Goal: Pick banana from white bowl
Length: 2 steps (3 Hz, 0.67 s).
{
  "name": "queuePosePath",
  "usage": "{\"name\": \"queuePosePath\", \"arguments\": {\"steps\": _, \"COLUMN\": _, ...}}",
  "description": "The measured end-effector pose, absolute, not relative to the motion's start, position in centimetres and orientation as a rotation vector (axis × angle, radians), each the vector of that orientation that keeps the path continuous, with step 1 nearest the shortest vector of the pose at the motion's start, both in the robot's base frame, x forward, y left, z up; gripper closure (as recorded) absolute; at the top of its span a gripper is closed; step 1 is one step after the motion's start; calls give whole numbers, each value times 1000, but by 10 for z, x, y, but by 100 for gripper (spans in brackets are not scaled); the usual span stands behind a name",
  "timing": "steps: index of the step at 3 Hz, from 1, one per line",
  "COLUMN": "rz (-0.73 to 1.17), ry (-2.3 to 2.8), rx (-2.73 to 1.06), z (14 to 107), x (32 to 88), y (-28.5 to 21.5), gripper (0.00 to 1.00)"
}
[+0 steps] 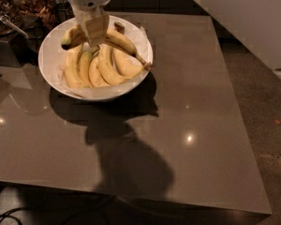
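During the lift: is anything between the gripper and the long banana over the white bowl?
Nothing visible is in the way. The gripper sits directly on the banana, which it holds up above the shorter bananas in the white bowl. Nothing rests over it.

Kitchen-like room, glossy grey counter, snack jars, jaws gripping banana over bowl

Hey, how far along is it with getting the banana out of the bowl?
The reach looks done: the gripper is holding the banana over the bowl. In hand: lifting the banana out. Left: moving it clear, since it still hangs over the bowl.
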<state>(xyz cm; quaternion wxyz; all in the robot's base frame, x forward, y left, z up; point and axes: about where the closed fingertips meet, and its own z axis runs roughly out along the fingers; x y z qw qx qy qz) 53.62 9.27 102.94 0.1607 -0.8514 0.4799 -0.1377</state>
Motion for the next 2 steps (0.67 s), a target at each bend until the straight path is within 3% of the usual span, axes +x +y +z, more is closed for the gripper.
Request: {"name": "queuePosePath", "arguments": {"steps": 2, "rz": -470, "ry": 1285, "rx": -2499, "z": 1048, "x": 494, "y": 108, "gripper": 100}}
